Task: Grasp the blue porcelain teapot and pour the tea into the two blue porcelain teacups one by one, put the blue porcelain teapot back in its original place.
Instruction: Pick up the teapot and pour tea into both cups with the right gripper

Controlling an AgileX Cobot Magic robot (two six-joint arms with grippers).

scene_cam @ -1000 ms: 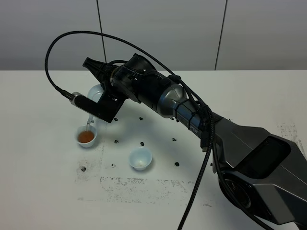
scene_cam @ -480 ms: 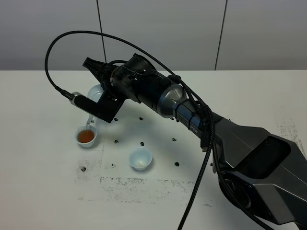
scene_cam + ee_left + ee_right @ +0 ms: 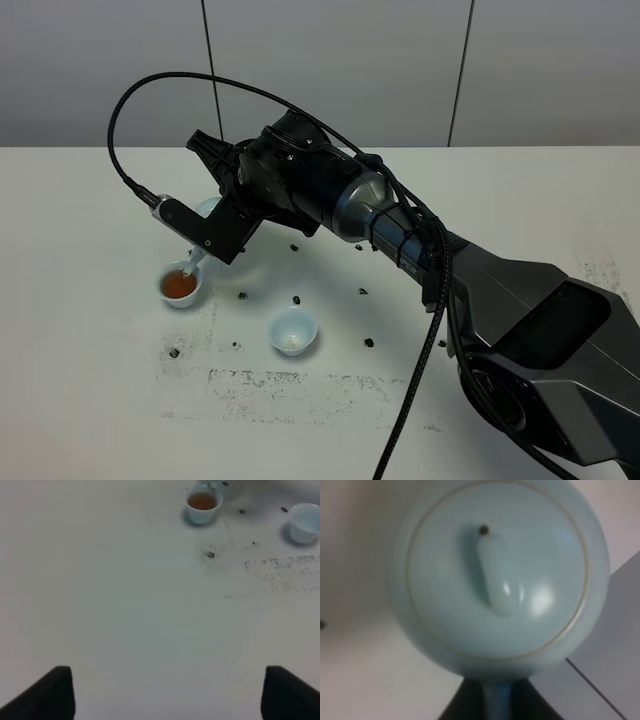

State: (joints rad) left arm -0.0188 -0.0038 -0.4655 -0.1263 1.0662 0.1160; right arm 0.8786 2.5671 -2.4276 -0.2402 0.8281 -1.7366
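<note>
My right gripper [image 3: 216, 166] reaches across to the left of the table and is shut on the handle of the blue porcelain teapot [image 3: 204, 207], which is mostly hidden behind the wrist. The pot is tilted, with its spout just above the left teacup [image 3: 180, 285], which holds brown tea. The second teacup [image 3: 293, 331] stands empty to the right and nearer. In the right wrist view the teapot's lid [image 3: 497, 572] fills the frame and the gripper [image 3: 497, 702] clamps the handle. The left wrist view shows the full cup [image 3: 202, 502], the empty cup [image 3: 304, 523] and my open, empty left gripper [image 3: 170, 695].
Several small dark specks [image 3: 297, 299] lie on the white table [image 3: 90, 400] around the cups. A scuffed grey patch [image 3: 290, 385] marks the table in front of them. The right arm's black cable [image 3: 410, 390] hangs down near the front.
The right wrist has shifted a little to the right and turned, bringing the teapot with it. The thin stream of tea into the left cup no longer shows.
</note>
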